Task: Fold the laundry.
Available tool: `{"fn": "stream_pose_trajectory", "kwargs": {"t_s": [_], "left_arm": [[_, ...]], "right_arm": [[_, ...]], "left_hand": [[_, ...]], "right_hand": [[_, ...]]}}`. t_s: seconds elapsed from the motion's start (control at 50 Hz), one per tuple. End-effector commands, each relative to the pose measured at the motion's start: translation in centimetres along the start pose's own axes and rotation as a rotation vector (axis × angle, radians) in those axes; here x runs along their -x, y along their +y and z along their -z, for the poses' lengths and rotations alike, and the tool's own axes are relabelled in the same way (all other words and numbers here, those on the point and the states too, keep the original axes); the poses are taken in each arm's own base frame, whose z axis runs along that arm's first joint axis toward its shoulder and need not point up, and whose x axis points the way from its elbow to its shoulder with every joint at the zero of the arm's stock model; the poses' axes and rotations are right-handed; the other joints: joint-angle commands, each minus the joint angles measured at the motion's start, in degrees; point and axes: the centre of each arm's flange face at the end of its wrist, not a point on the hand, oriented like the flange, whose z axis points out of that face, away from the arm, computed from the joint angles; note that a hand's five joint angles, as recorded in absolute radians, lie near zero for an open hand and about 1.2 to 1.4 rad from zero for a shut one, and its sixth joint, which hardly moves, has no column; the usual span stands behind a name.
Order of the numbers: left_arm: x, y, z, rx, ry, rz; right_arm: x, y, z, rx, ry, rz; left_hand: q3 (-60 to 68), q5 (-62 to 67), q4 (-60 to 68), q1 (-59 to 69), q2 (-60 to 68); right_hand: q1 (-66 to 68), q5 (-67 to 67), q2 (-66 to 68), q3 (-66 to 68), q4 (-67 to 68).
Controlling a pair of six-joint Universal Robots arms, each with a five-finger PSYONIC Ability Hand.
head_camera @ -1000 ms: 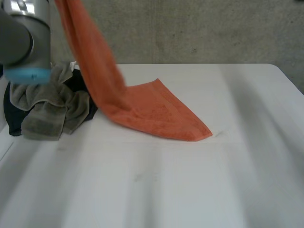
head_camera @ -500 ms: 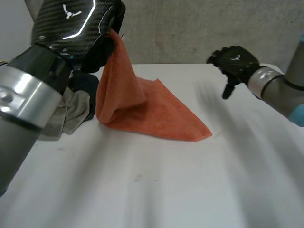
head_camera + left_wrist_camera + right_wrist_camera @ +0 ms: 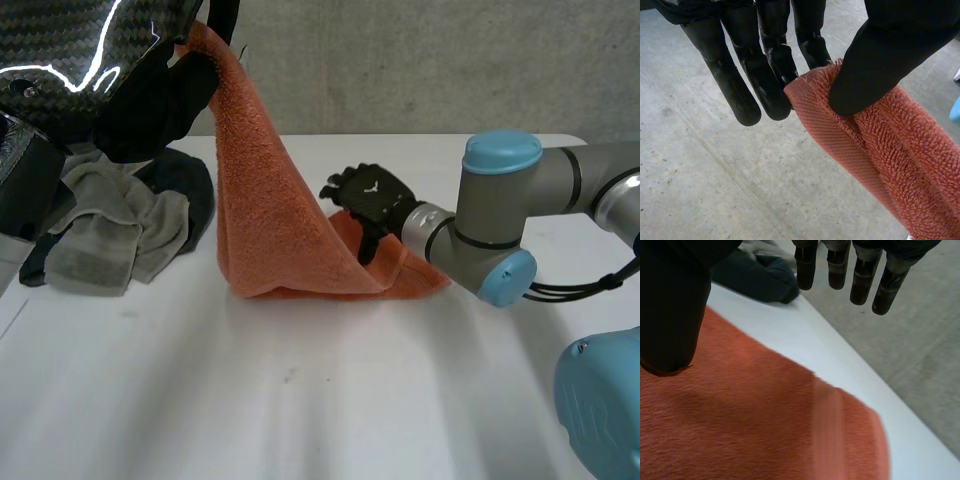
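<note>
The left hand (image 3: 150,95) pinches the orange towel (image 3: 270,220) by its raised corner, the cloth running toward 4 o'clock onto the bench (image 3: 300,400), where the right hand (image 3: 372,195), fingers spread, hovers nearest its lying corner.

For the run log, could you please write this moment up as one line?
left hand: pinches orange towel, top end lifted | right hand: open, at towel's low end | laundry pile: on table beside towel

There is one orange towel (image 3: 270,230). One grey towel (image 3: 100,235) and one dark cloth (image 3: 197,192) make one pile. There are two black hands: one left hand (image 3: 160,100) and one right hand (image 3: 372,196). There is one white tabletop (image 3: 300,400).
</note>
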Motion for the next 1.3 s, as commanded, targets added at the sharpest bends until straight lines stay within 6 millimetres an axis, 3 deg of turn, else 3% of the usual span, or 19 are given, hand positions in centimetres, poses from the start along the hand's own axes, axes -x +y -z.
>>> {"fn": "stream_pose_trajectory", "kwargs": {"t_s": [0.02, 0.06, 0.14, 0.2, 0.28, 0.34, 0.4, 0.56, 0.66, 0.76, 0.84, 0.88, 0.9, 0.96, 1.02, 1.06, 1.08, 1.16, 1.3], "left_arm": [[0.4, 0.1, -0.3, -0.001, -0.012, -0.007], [0.5, 0.0, -0.4, -0.004, -0.016, -0.009], [0.8, -0.3, -0.6, -0.014, -0.027, -0.014], [1.2, -0.6, -0.9, -0.019, -0.048, -0.019], [1.6, -0.7, -1.1, -0.015, -0.075, -0.021], [1.8, -1.0, -1.3, -0.019, -0.088, -0.022], [2.1, -1.1, -1.6, -0.017, -0.102, -0.023], [2.5, -1.4, -2.1, -0.025, -0.116, -0.025], [2.6, -1.7, -2.0, -0.032, -0.120, -0.027], [2.7, -2.0, -2.0, -0.040, -0.124, -0.029], [2.7, -2.3, -2.0, -0.048, -0.128, -0.030], [2.8, -2.2, -2.0, -0.042, -0.132, -0.030], [2.8, -2.2, -2.0, -0.040, -0.135, -0.028], [2.9, -1.9, -1.9, -0.020, -0.146, -0.027], [3.4, -1.2, -1.9, 0.013, -0.164, -0.033], [3.8, -0.5, -1.9, 0.040, -0.179, -0.041], [4.2, -0.2, -1.9, 0.053, -0.189, -0.048], [6.1, 2.0, -1.8, 0.144, -0.246, -0.077], [8.9, 5.6, -1.3, 0.291, -0.325, -0.103]], "right_arm": [[-5.1, -5.1, 2.0, -0.051, 0.218, 0.006], [-7.2, -5.9, 3.3, -0.044, 0.261, -0.006], [-8.4, -5.2, 5.8, 0.077, 0.242, -0.058], [-7.9, -4.1, 7.0, 0.171, 0.206, -0.111], [-5.8, 0.5, 8.5, 0.349, 0.126, -0.247], [-4.9, 1.9, 8.8, 0.343, 0.113, -0.305], [-4.1, 2.0, 9.3, 0.276, 0.126, -0.407], [-1.9, 3.7, 7.9, 0.224, 0.120, -0.563], [-0.5, 3.6, 6.1, 0.163, 0.098, -0.543], [-0.1, 4.9, 4.4, 0.162, 0.091, -0.541], [0.7, 5.9, 3.2, 0.170, 0.081, -0.536], [0.4, 6.0, 2.8, 0.163, 0.097, -0.531], [0.1, 5.7, 2.8, 0.156, 0.106, -0.527], [-1.5, 4.2, 3.2, 0.126, 0.170, -0.508], [-4.9, -0.6, 5.1, 0.028, 0.265, -0.445], [-7.4, -3.1, 6.7, -0.025, 0.321, -0.409], [-10.1, -5.3, 8.9, -0.060, 0.381, -0.345], [-13.3, -9.3, 14.0, -0.037, 0.456, -0.126], [-12.7, -13.8, 19.3, 0.089, 0.471, 0.230]], "left_hand": [[11.52, 13.85, 11.10, 15.08, 11.24], [11.52, 13.85, 11.10, 15.08, 11.24], [11.52, 13.85, 11.10, 15.08, 11.24], [11.52, 13.85, 11.10, 15.08, 11.24], [11.52, 13.85, 11.10, 15.08, 11.24], [11.52, 13.85, 11.10, 15.08, 11.24], [11.52, 13.85, 11.10, 15.08, 11.24], [11.52, 13.85, 11.10, 15.08, 11.24], [11.52, 13.85, 11.10, 15.08, 11.24], [11.52, 13.85, 11.10, 15.08, 11.24], [11.52, 13.85, 11.10, 15.08, 11.24], [11.52, 13.85, 11.10, 15.08, 11.24], [11.52, 13.85, 11.10, 15.08, 11.24], [11.52, 13.85, 11.10, 15.08, 11.24], [11.52, 13.85, 11.10, 15.08, 11.24], [11.52, 13.85, 11.10, 15.08, 11.24], [11.52, 13.85, 11.10, 15.08, 11.24], [11.52, 13.85, 11.10, 15.08, 11.24], [11.52, 13.85, 11.10, 15.08, 11.24]], "right_hand": [[-1.91, -4.01, -2.90, -2.42, -3.55], [-1.91, -4.01, -2.90, -2.42, -3.55], [-1.91, -4.01, -2.90, -2.42, -3.55], [-1.91, -4.01, -2.90, -2.42, -3.55], [-1.91, -4.01, -2.90, -2.42, -3.55], [-1.91, -4.01, -2.90, -2.42, -3.55], [-1.91, -4.01, -2.90, -2.42, -3.55], [-1.91, -4.01, -2.90, -2.42, -3.55], [-1.91, -4.01, -2.90, -2.42, -3.55], [3.71, 1.61, 2.72, 3.20, 2.07], [19.14, 17.03, 18.15, 18.63, 17.49], [53.20, 51.09, 52.21, 52.69, 51.55], [67.94, 65.84, 66.95, 67.43, 66.30], [68.09, 65.99, 67.10, 67.58, 66.45], [68.09, 65.99, 67.10, 67.58, 66.45], [68.09, 65.99, 67.10, 67.58, 66.45], [68.09, 65.99, 67.10, 67.58, 66.45], [68.09, 65.99, 67.10, 67.58, 66.45], [68.09, 65.99, 67.10, 67.58, 66.45]]}}
